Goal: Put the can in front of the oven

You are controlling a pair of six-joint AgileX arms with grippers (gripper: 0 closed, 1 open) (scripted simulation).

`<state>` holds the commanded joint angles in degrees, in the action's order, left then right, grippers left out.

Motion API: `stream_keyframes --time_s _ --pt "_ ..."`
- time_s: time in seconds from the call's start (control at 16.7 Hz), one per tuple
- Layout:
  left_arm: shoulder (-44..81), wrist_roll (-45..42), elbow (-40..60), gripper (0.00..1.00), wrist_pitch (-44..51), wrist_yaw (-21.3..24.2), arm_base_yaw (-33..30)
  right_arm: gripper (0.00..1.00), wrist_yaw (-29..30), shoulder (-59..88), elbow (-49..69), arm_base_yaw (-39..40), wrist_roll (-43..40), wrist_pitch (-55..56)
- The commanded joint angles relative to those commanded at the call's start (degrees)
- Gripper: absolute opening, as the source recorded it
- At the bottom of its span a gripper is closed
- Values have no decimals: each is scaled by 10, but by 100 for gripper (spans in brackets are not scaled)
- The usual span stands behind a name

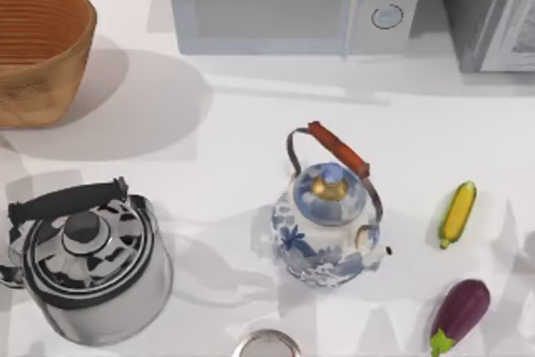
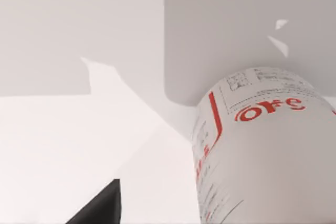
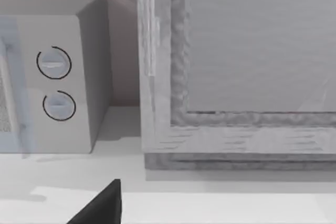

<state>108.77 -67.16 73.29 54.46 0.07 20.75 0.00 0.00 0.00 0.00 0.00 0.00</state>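
Note:
The can [image 2: 262,150] shows very close in the left wrist view, a white cylinder with red print, beside a dark part of my left gripper [image 2: 100,208]; I cannot tell whether the two touch. The oven [image 1: 292,2] is a pale grey-white box with a wide window door and two round knobs. It stands at the table's back middle in the top view, and its knobs and side [image 3: 58,82] appear in the right wrist view. A dark part of my right gripper [image 3: 100,208] faces that back right corner, well short of the oven.
A darker grey appliance [image 1: 493,6] stands right of the oven. A woven basket [image 1: 33,48] sits back left. A steel kettle [image 1: 88,269] is front left and a blue-and-white kettle [image 1: 330,223] in the middle. A corn cob [image 1: 458,213], an aubergine [image 1: 460,311] and a silver-rimmed round object [image 1: 267,344] lie near the front.

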Motion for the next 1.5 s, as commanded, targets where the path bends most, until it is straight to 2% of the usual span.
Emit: stream_keyframes --time_s 0.06,0.84,1.5 --pt "0 0 0 100 0 0 0 100 0 0 0 0 0 0" --pt "0 0 0 2 0 0 0 100 0 0 0 0 0 0" --pt "-7 -1 -4 0 4 0 5 100 0 0 0 0 0 0"
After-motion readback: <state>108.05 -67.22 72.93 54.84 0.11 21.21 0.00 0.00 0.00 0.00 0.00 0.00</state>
